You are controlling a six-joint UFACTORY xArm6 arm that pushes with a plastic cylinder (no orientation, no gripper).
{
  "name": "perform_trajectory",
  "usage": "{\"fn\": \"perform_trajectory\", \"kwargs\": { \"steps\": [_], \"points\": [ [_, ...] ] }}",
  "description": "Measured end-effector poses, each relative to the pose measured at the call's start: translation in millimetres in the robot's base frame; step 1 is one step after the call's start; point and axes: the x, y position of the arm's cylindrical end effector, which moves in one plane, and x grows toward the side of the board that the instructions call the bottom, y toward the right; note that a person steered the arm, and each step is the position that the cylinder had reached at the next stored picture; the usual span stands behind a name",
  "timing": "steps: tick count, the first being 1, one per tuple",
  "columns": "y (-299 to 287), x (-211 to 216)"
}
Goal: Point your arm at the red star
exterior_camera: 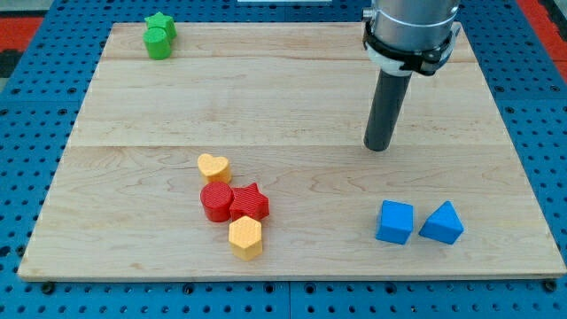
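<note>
The red star lies on the wooden board at lower centre-left, touching a red cylinder on its left and a yellow hexagon just below it. A yellow heart sits just above the red cylinder. My tip rests on the board well to the right of and a little above the red star, apart from every block.
A blue cube and a blue triangular block sit at lower right, below my tip. A green star and a green cylinder sit together at the top left corner. Blue pegboard surrounds the board.
</note>
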Motion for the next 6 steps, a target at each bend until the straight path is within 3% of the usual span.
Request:
{"fn": "perform_trajectory", "kwargs": {
  "steps": [3, 5, 6],
  "points": [
    [-38, 49],
    [-134, 98],
    [-189, 99]
  ]
}}
